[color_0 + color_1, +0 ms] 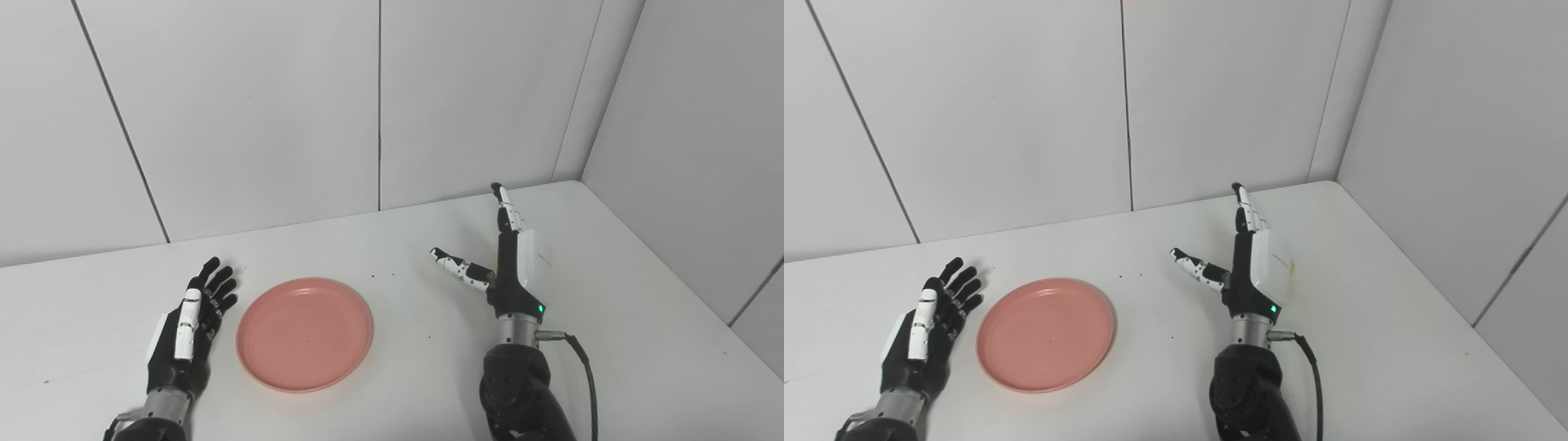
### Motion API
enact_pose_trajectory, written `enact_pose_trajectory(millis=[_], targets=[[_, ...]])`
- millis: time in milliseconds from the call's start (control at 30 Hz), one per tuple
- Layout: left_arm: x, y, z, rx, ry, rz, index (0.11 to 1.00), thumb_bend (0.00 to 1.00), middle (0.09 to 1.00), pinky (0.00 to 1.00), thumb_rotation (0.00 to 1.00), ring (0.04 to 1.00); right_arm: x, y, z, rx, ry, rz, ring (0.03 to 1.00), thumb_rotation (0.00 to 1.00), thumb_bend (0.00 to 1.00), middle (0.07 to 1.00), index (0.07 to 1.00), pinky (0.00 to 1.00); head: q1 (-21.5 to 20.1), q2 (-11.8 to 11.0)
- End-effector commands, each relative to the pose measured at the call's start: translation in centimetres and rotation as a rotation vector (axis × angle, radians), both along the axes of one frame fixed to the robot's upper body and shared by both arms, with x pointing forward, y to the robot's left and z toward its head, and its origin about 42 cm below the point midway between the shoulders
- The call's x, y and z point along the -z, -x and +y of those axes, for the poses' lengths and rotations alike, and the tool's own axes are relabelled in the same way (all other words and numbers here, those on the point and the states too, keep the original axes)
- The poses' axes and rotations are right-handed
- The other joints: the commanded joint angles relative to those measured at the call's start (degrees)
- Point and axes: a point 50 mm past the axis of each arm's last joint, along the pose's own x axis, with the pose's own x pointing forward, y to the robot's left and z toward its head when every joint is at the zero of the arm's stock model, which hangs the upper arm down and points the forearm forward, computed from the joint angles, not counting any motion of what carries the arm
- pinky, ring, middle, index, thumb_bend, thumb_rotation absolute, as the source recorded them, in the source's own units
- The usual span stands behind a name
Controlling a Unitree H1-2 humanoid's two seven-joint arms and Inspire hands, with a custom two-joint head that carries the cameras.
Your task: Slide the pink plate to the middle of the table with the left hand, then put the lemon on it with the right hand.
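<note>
The pink plate [305, 334] lies flat on the white table [643, 343], left of the middle and near the front, with nothing on it. My left hand [190, 324] rests just left of the plate, open with its fingers stretched toward the wall, a small gap from the rim. My right hand [511, 263] stands right of the middle, open, fingers pointing to the far edge and the thumb sticking out to the left. It holds nothing. No lemon shows in either view; only a faint yellow speck [1292, 266] appears at the right hand's outer edge.
White wall panels close off the table at the back and on the right, meeting at the far right corner [576, 180]. A black cable [588, 380] runs from the right wrist down along the forearm. Small dark specks dot the tabletop.
</note>
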Motion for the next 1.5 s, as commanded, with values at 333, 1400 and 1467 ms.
enact_pose_trajectory(millis=[333, 1400, 1467], targets=[[0.7, 0.1, 0.7, -0.008, -0.003, 0.027, 0.903, 0.38, 0.915, 0.92, 1.0, 0.922, -2.2, -0.4, -4.0, 0.076, 0.03, 0.024, 0.865, 0.3, 0.85, 0.886, 0.889, 0.77, 0.15, -0.03], [0.3, 0.5, 0.7, 0.003, -0.015, 0.021, 0.909, 0.37, 0.922, 0.93, 1.0, 0.927, 0.1, -0.7, -5.7, -0.01, -0.069, 0.256, 0.487, 0.0, 0.66, 0.83, 0.839, 0.33, 0.61, 0.52], [0.2, 0.6, 0.7, 0.004, -0.015, 0.019, 0.911, 0.36, 0.924, 0.93, 1.0, 0.93, 0.3, -0.7, -5.7, -0.003, -0.074, 0.266, 0.454, 0.0, 0.54, 0.818, 0.833, 0.25, 0.71, 0.57]])
